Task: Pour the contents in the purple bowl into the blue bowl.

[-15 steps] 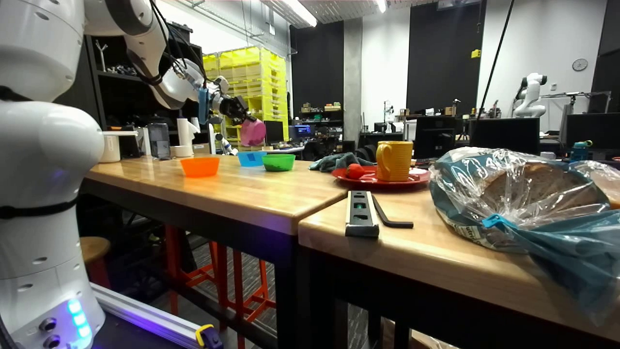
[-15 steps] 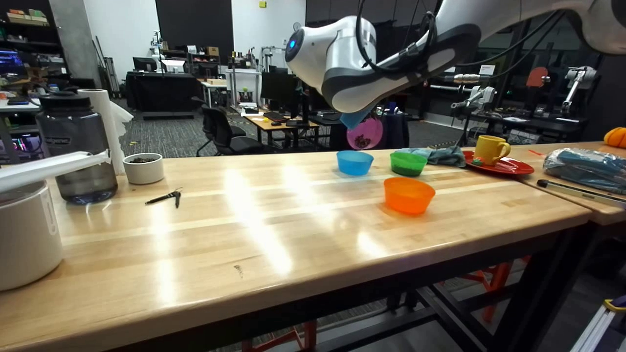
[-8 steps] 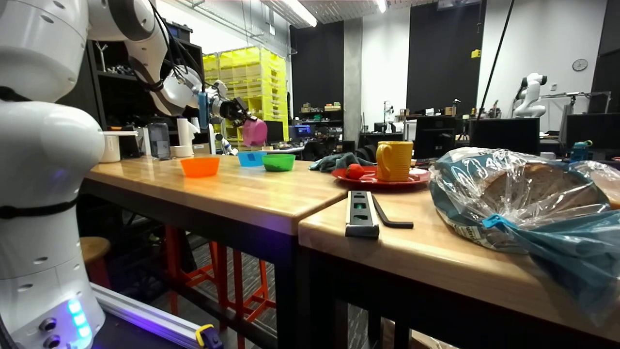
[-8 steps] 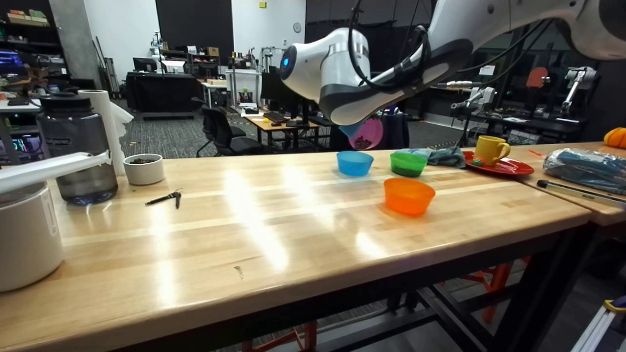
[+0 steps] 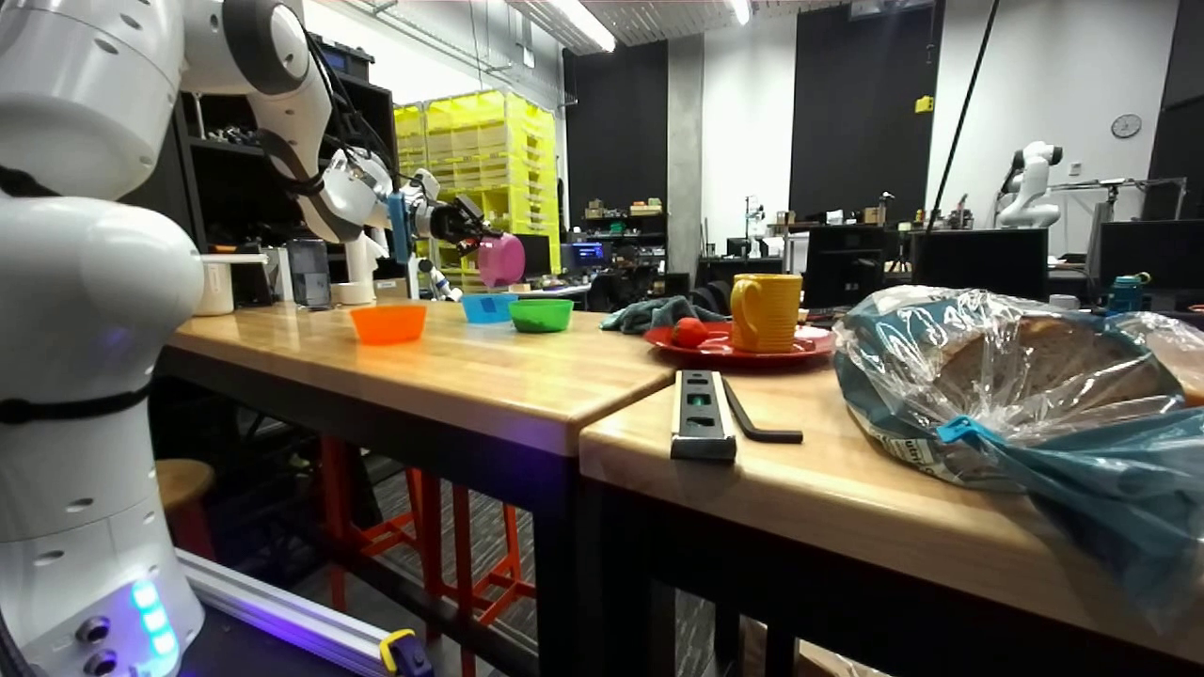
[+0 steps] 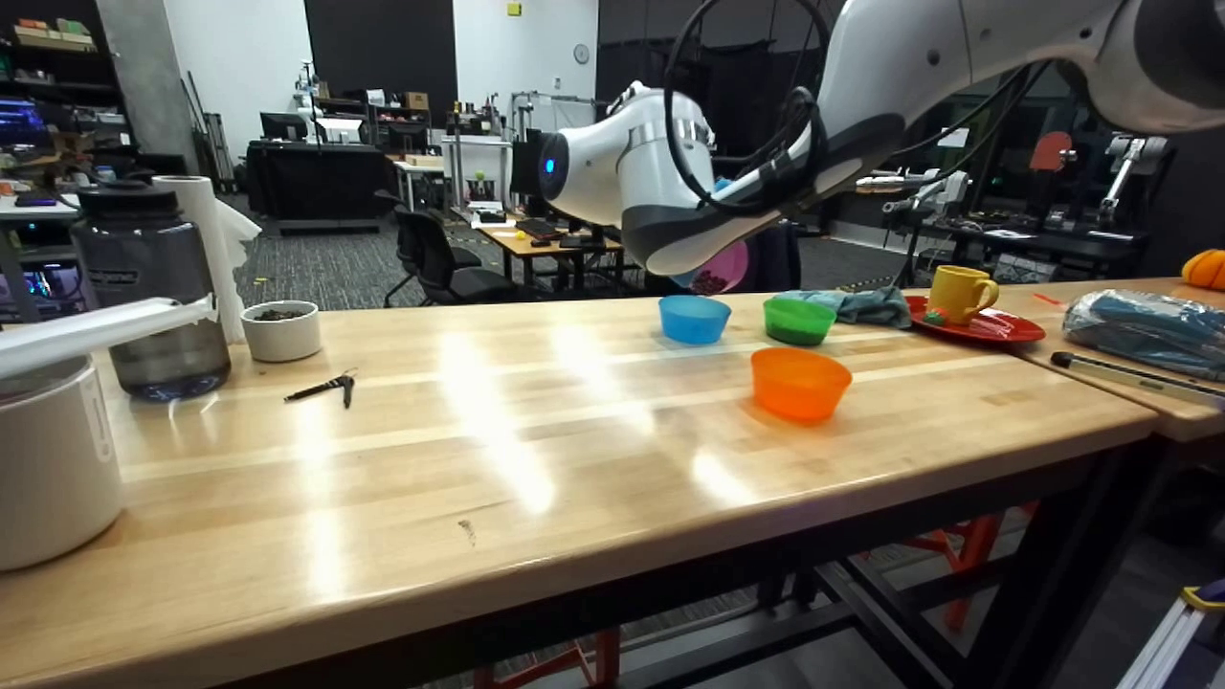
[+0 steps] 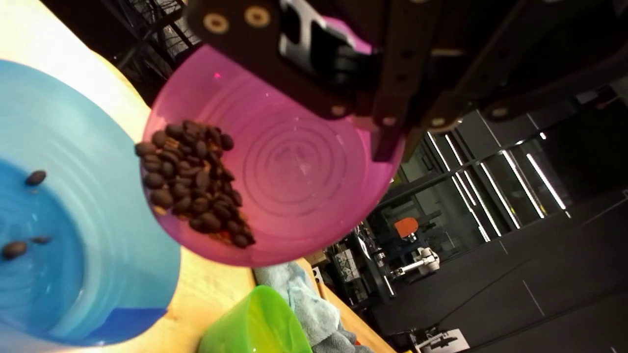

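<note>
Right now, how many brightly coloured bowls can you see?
4: the purple bowl, tilted in the gripper; the blue bowl, the green bowl and the orange bowl, all on the table.

With the orange bowl (image 6: pixel 801 385) as your dial's centre in an exterior view, you have the green bowl (image 6: pixel 799 323) at twelve o'clock, a grey-blue cloth (image 6: pixel 873 307) at one, a yellow mug (image 6: pixel 955 293) on a red plate (image 6: pixel 1010 328) at two and, well apart at nine, a white dish (image 6: pixel 282 337).

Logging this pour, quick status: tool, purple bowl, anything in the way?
Tool clamped on purple bowl, tipped; beans heaped at its lip. A few more in or over blue bowl. Nothing seen blocking; green bowl nearby.
</note>
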Controlling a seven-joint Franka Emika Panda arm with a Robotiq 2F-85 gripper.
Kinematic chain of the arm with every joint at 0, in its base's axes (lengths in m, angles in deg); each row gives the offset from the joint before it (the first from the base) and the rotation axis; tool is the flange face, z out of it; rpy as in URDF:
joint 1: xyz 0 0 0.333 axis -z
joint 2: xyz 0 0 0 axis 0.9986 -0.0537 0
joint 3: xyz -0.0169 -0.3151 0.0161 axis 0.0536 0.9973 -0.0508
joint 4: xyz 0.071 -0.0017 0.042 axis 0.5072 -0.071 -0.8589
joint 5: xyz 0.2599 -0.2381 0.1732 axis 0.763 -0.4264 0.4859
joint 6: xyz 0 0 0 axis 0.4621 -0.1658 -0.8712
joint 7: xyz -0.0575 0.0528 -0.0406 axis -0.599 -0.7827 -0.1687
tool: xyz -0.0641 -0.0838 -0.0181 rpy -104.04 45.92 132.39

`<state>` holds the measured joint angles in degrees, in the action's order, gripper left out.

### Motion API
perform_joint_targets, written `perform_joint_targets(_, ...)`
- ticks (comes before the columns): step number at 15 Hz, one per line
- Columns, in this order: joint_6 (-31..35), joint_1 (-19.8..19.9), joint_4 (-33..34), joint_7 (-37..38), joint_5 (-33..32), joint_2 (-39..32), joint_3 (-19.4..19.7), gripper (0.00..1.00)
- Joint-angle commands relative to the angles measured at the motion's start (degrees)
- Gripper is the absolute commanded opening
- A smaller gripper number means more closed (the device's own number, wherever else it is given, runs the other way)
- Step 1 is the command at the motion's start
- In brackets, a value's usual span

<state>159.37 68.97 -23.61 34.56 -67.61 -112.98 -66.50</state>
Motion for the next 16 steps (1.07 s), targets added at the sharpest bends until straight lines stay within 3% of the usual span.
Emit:
perform_joint_targets(1, -2.57, -1.17, -0.68, 1.37, -2.72, -0.8, -0.39, 0.01)
perform_joint_targets(16, -8.21, -2.61, -2.95, 2.13, -10.04, -2.57, -1.58, 0.01)
